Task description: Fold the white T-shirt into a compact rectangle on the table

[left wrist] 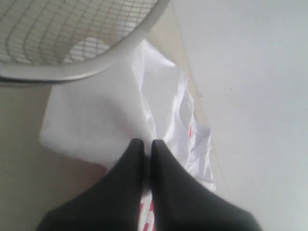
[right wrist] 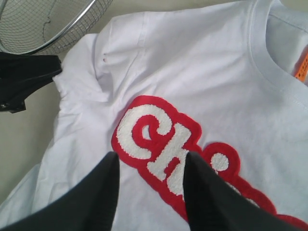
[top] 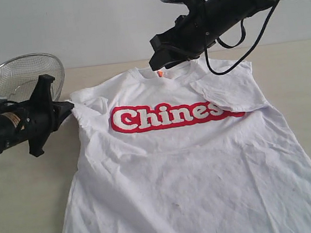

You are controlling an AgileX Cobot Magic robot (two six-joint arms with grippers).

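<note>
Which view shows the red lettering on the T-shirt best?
The exterior view: the lettering spans the white T-shirt, only its end under a folded sleeve. The right wrist view shows the first letters by the right hand; the left wrist view, red slivers.

My left arm reaches in low and level from the left. My left gripper (top: 70, 107) has its fingers (left wrist: 137, 149) pressed together, pinching the shirt (top: 195, 173) sleeve. My right arm slants down from above, and my right gripper (right wrist: 149, 161) hangs with jaws apart.
</note>
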